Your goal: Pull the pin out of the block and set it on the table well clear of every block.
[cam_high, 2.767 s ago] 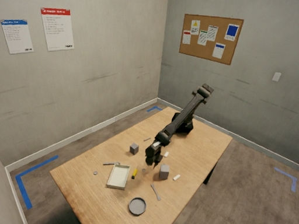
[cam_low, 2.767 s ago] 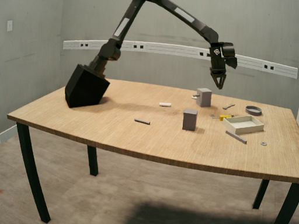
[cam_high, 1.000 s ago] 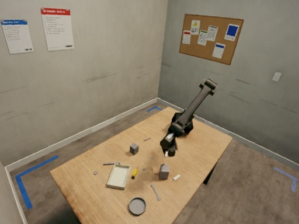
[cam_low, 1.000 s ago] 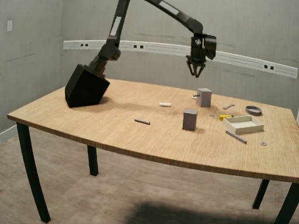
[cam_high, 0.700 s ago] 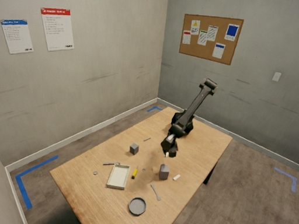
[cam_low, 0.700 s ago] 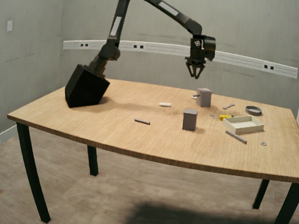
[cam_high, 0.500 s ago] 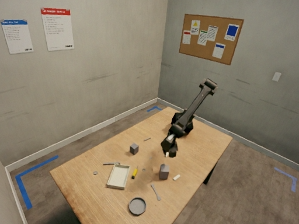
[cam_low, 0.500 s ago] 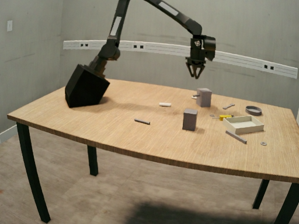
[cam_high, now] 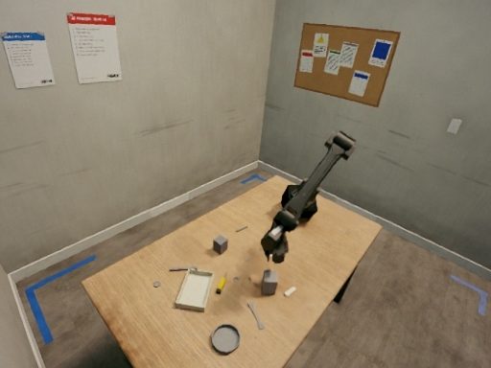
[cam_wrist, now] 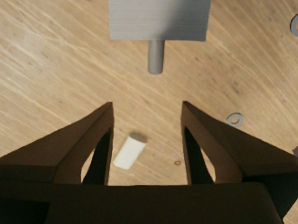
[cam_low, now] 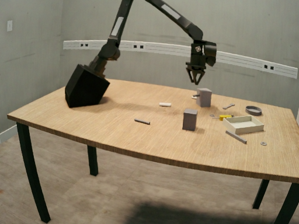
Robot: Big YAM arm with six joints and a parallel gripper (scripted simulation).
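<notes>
A short grey pin [cam_wrist: 154, 56] sticks out sideways from the block's face, also seen in the exterior view [cam_low: 196, 95]. My gripper [cam_wrist: 147, 111] hangs above the table, a little above and beside the block on the pin's side, fingers pointing down [cam_low: 195, 78]. It is open and empty. A second grey block [cam_high: 220, 243] stands apart, nearer in the exterior view [cam_low: 190, 119].
A white tray [cam_high: 194, 288], a yellow-handled tool [cam_high: 221, 284], a grey round dish [cam_high: 225, 338], a flat grey tool [cam_high: 256, 315], a small white piece [cam_high: 290, 291] [cam_wrist: 129, 151], washers and a loose grey rod [cam_low: 142, 121] lie on the table. The arm's base [cam_low: 85, 86] stands at the far end.
</notes>
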